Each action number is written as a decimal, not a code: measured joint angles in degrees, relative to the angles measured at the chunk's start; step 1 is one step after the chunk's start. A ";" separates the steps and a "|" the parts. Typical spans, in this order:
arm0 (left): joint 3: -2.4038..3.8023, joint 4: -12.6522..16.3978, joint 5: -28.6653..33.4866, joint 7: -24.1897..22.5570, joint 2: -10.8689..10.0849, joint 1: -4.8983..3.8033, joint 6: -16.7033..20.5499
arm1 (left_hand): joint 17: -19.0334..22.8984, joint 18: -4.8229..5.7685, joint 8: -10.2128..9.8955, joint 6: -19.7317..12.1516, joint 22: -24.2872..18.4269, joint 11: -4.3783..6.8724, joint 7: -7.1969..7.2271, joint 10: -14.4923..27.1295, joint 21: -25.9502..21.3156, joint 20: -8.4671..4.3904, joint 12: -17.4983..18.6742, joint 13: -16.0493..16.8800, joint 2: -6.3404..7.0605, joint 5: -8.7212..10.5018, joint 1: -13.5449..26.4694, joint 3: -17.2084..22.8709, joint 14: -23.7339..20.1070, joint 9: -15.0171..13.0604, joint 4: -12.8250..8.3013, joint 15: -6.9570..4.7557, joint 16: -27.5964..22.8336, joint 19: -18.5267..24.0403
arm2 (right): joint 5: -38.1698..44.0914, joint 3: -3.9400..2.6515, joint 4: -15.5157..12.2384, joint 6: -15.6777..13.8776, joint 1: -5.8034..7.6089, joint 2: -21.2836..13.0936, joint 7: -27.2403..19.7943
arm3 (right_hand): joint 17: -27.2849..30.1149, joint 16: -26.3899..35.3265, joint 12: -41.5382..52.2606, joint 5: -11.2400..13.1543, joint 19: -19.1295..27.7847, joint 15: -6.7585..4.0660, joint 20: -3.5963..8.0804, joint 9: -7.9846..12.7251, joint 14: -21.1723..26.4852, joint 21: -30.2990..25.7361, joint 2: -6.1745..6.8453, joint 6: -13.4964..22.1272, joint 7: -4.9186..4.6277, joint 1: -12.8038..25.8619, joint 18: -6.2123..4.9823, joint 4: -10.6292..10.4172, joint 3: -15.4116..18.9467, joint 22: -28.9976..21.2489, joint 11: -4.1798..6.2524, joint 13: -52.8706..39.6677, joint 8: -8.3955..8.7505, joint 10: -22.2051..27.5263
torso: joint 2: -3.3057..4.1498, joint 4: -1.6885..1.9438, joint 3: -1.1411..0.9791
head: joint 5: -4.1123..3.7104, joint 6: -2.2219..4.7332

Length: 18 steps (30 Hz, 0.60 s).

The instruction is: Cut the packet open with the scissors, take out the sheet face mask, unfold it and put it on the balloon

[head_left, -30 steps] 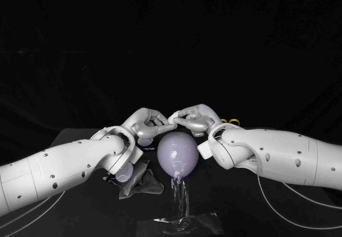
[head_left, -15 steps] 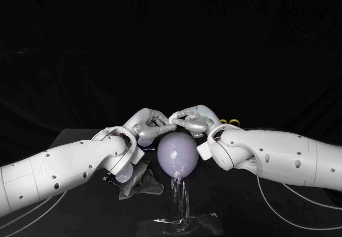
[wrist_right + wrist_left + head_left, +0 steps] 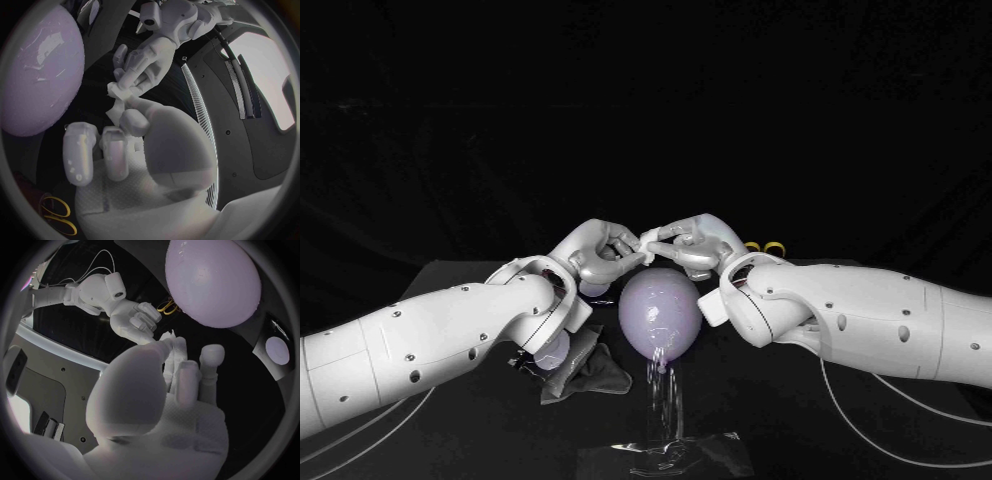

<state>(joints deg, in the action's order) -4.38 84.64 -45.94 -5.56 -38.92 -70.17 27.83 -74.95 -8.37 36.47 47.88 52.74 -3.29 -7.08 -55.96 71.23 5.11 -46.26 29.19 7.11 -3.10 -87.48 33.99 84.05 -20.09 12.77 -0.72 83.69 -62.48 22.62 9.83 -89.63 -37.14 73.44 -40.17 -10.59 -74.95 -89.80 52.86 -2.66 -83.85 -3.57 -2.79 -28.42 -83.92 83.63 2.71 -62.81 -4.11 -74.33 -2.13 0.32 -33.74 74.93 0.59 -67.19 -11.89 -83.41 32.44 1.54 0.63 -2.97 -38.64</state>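
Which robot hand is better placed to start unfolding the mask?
Right, marginally. The left robot hand and right robot hand both pinch the folded mask by the balloon's top; the right has free fingers beside the fold, so the left can anchor.

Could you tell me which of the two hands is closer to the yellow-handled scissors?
The right hand: the yellow-handled scissors lie just beside it, while the left hand, pinching the same white sheet face mask, is farther off.
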 measured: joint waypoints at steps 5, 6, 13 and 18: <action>0.02 0.22 0.29 0.03 -0.14 -0.02 -0.15 | 0.00 0.00 1.21 -0.24 1.08 -0.32 -0.38 -0.32 1.25 0.01 0.00 -0.01 2.70 0.00 3.98 9.88 0.00 -0.06 -3.40 0.00 0.00 0.01 | 0.06 0.02 0.22 0.03 0.00 0.01 0.08 | 0.00 0.00 0.00 0.00 0.09 0.00 -0.08 0.00 0.00 0.00 0.00 -0.05 0.05 0.00 0.00 0.00 0.01 0.01 0.00 0.00 0.00 0.00 | 0.00 0.00 0.00 | 0.01 -0.03; 0.02 0.25 0.37 0.04 -0.17 -0.02 -0.19 | 0.00 0.00 1.49 -0.39 1.25 -0.32 -0.62 -0.32 1.55 0.07 -0.32 0.04 2.80 0.00 5.72 11.70 0.00 -0.07 -4.64 0.00 0.00 0.07 | 0.08 0.02 0.29 0.04 0.00 0.01 0.09 | 0.00 0.00 0.00 0.01 0.09 0.00 -0.08 0.00 0.00 0.00 0.00 -0.05 0.05 0.00 0.00 0.00 0.01 0.02 -0.01 0.00 0.00 0.00 | 0.01 0.00 -0.01 | 0.01 -0.04; 0.05 0.51 1.14 0.03 -0.53 -0.05 -0.63 | 0.00 0.01 1.69 -0.62 1.44 -0.33 -0.84 -0.31 1.71 0.23 -0.50 0.14 1.78 0.00 8.52 13.78 -0.14 -0.07 -5.91 0.14 0.24 0.23 | 0.26 0.05 0.75 0.14 -0.03 0.02 0.20 | 0.01 0.04 0.00 0.03 0.09 0.01 -0.09 0.00 0.01 0.03 0.08 -0.06 0.07 0.40 0.01 0.27 -0.13 0.02 -0.01 0.03 -0.01 0.01 | 0.01 0.00 0.00 | -0.05 -0.05; 0.06 0.63 1.94 -0.04 -0.76 -0.06 -1.04 | 0.00 0.01 1.70 -0.74 1.50 -0.33 -0.93 -0.31 1.71 0.42 -0.50 0.14 0.68 0.03 10.72 14.80 -0.02 -0.06 -5.35 0.44 0.44 0.43 | 0.49 0.06 0.99 0.27 -0.03 0.02 0.31 | 0.05 0.05 0.00 0.04 0.10 0.01 -0.09 0.00 0.01 0.24 0.15 -0.11 0.12 0.64 0.01 0.32 -0.18 0.01 -0.01 0.05 -0.12 0.01 | 0.01 0.00 0.00 | -0.07 -0.05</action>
<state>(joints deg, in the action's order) -4.32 85.27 -44.00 -5.61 -39.68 -70.23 26.79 -74.94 -8.36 38.17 47.15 54.25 -3.62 -8.00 -56.27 72.94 5.54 -46.76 29.33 7.79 -3.08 -76.75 48.79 84.03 -20.15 7.43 -0.28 84.14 -62.05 23.11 9.89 -88.63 -36.87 73.41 -40.16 -10.28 -74.90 -89.75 52.86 -2.62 -83.76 -3.56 -2.88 -28.42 -83.91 83.88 2.86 -62.92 -3.99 -73.69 -2.12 0.64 -33.92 74.94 0.58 -67.14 -12.01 -83.40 32.45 1.54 0.63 -3.04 -38.69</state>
